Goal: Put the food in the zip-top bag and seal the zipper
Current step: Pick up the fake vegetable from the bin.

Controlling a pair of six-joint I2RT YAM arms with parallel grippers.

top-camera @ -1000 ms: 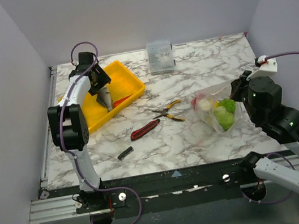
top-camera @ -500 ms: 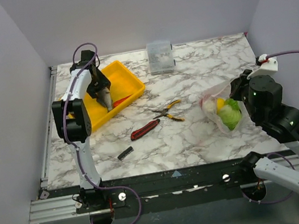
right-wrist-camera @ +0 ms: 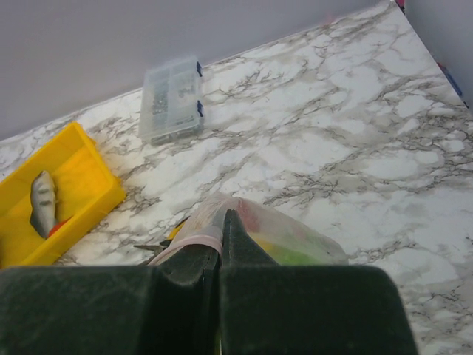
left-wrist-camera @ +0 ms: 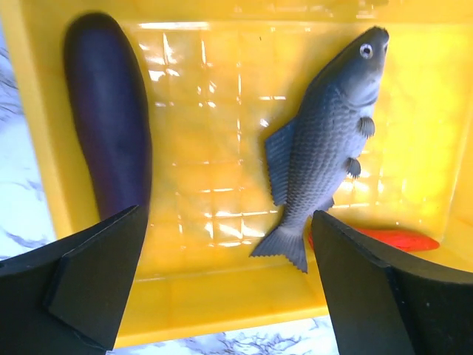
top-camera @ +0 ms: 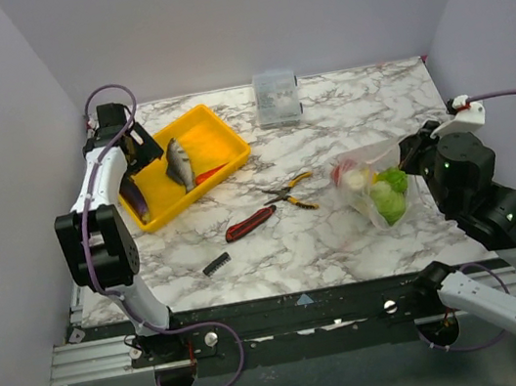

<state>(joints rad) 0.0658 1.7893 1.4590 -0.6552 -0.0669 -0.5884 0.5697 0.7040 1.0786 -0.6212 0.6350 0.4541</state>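
Observation:
The yellow tray point(top-camera: 219, 135) holds a grey fish point(top-camera: 177, 164), a purple eggplant point(top-camera: 133, 196) and a red piece point(top-camera: 210, 173). My left gripper point(top-camera: 139, 150) hangs wide open and empty over the tray's far left part. In the left wrist view it point(left-wrist-camera: 228, 216) stands above the tray floor, the eggplant point(left-wrist-camera: 111, 118) to its left and the fish point(left-wrist-camera: 325, 140) to its right. My right gripper point(top-camera: 412, 155) is shut on the zip-top bag point(top-camera: 374, 190) at its mouth, on the pinkish zipper point(right-wrist-camera: 188, 240). The bag holds green, yellow and red food.
A red-handled knife point(top-camera: 250, 222) and yellow-handled pliers point(top-camera: 290, 193) lie mid-table between tray and bag. A small clear box point(top-camera: 277, 98) stands at the back centre. A small black part point(top-camera: 216, 264) lies near the front left.
My left arm has swung left, taking its gripper from above the fish to the tray's far left part; the eggplant now shows. The bag shifted slightly in my right gripper's hold.

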